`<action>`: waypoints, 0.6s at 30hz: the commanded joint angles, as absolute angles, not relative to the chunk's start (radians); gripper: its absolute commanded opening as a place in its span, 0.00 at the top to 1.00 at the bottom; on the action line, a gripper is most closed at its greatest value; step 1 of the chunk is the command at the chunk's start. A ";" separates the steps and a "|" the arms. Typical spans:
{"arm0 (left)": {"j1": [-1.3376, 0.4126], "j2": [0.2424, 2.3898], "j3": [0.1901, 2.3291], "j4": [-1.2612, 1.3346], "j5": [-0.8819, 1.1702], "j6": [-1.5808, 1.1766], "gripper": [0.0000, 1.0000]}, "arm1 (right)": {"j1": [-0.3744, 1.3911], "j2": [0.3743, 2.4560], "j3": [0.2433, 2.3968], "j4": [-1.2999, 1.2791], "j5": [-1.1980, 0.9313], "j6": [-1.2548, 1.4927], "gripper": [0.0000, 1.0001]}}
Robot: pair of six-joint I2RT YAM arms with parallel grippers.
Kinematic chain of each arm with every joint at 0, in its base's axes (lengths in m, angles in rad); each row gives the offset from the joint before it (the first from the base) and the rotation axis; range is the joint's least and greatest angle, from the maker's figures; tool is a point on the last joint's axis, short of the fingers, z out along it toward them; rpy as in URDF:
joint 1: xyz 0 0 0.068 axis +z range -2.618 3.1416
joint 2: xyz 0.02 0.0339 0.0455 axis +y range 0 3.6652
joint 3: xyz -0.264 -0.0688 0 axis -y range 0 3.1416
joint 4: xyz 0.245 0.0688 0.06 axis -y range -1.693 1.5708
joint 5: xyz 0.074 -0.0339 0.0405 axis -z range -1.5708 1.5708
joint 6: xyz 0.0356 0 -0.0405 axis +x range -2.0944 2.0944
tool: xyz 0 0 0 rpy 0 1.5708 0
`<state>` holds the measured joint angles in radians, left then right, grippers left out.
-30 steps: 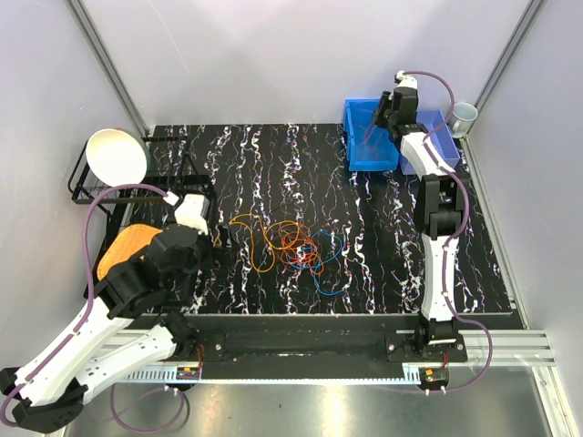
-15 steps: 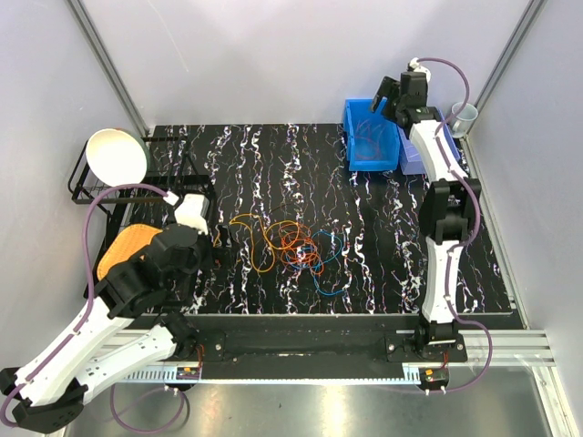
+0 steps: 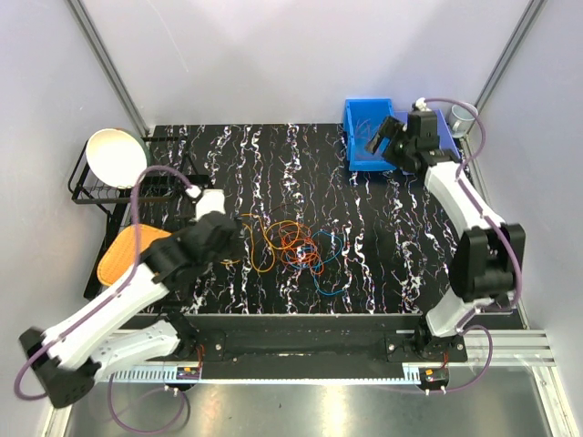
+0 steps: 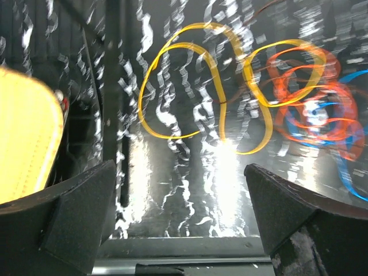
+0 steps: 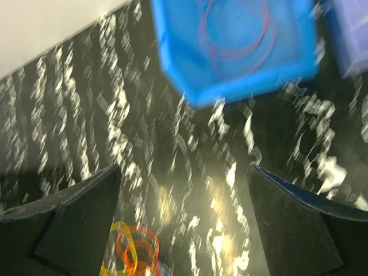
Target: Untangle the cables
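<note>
Cables: a tangle [image 3: 299, 248] of orange, red and blue loops lies on the bench [image 3: 392, 237], slightly left of centre. The strands cross one another, so the job looks far from done.
Freed strand: one red cable [image 5: 260, 41] sits coiled inside the blue bin [image 5: 241, 86] at the far right. The bin probably serves as the drop spot for separated cables.
Left hand [image 4: 179, 172]: released, fingers spread wide with nothing between them. It hovers just left of the tangle, facing the yellow-orange loop [image 4: 221, 92].
Why there: that loop lies out at the tangle's left edge, so it is likely the easiest to pinch alone.
Right hand [image 5: 183, 172]: released and empty, above the bench just near of the bin, with the tangle showing low in its view.
Risk: pulling one loop may drag its neighbours along.
</note>
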<state>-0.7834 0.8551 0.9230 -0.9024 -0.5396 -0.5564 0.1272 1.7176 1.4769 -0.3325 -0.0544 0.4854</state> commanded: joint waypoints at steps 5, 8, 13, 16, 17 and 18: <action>-0.782 1.052 0.927 -0.792 -0.571 -0.679 0.01 | 0.184 1.456 1.174 -0.244 -0.193 0.557 0.05; -0.782 1.115 0.939 -0.759 -0.513 -0.683 0.01 | 0.215 1.401 1.091 -0.238 -0.224 0.554 0.05; -0.782 1.184 0.927 -0.683 -0.448 -0.654 0.01 | 0.256 1.348 0.979 -0.210 -0.253 0.566 0.05; -0.776 1.204 0.887 -0.594 -0.419 -0.617 0.01 | 0.285 1.344 0.937 -0.189 -0.246 0.571 0.05; -0.772 1.216 0.882 -0.569 -0.416 -0.609 0.01 | 0.290 1.345 0.931 -0.183 -0.242 0.575 0.04; -0.769 1.230 0.884 -0.566 -0.413 -0.598 0.01 | 0.293 1.351 0.925 -0.181 -0.238 0.581 0.05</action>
<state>-0.7815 1.2011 0.8989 -0.6956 -0.4591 -0.6422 0.2684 1.3808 0.9504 -0.2508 -0.2291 0.5575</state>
